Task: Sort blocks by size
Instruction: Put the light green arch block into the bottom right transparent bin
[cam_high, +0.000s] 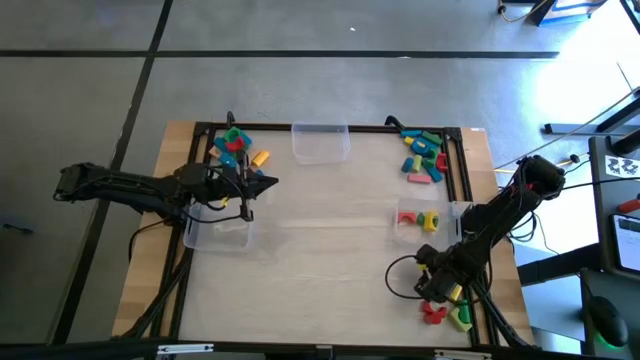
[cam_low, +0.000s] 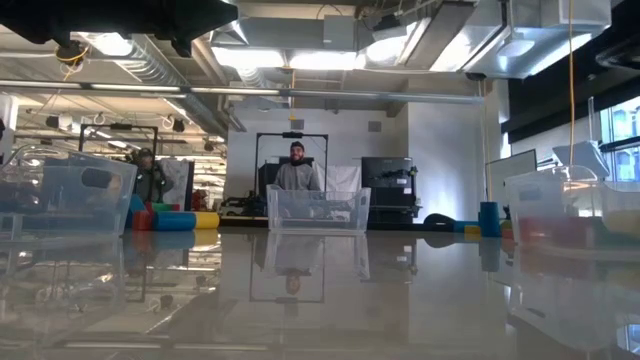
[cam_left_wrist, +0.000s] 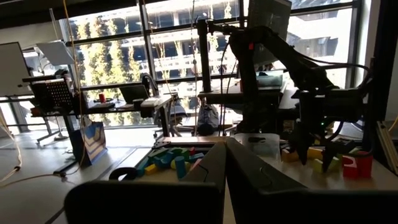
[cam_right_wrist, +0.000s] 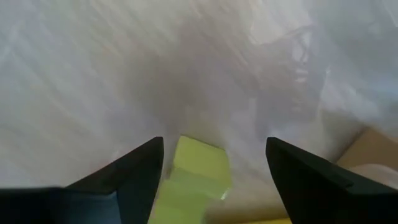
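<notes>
On the left of the worktop (cam_high: 320, 270) the left gripper (cam_high: 262, 183) hovers with its fingers clenched on nothing, beside a heap of blocks (cam_high: 236, 148) at the far left corner and over a clear bin (cam_high: 217, 228). Parked so high above the heap, that arm could swing without scattering the blocks or nudging the bin off its place. A second bin (cam_high: 320, 142) stands at the far middle edge, well apart from both arms. Further right, another heap (cam_high: 422, 155) lies at the far right corner, with three loose blocks, red (cam_high: 407, 216), green and yellow (cam_high: 429, 220), nearer the middle beside a third bin (cam_high: 461, 213). At the near right corner the right gripper (cam_high: 440, 290) is low over the worktop, fingers spread wide and holding nothing, with a green block (cam_right_wrist: 198, 171) between them, closer to one finger (cam_right_wrist: 134, 174) than the other. That offset is the likeliest trouble: closing now could push the block sideways or pinch only a corner, so it twists and drops during the lift. A red block (cam_high: 433, 313) and another green one (cam_high: 461, 319) lie just beside it, and a finger could catch one of these, dragging it along or jamming the grip. I cannot tell from the wrist view whether the fingers reach low enough to grip the block squarely.
</notes>
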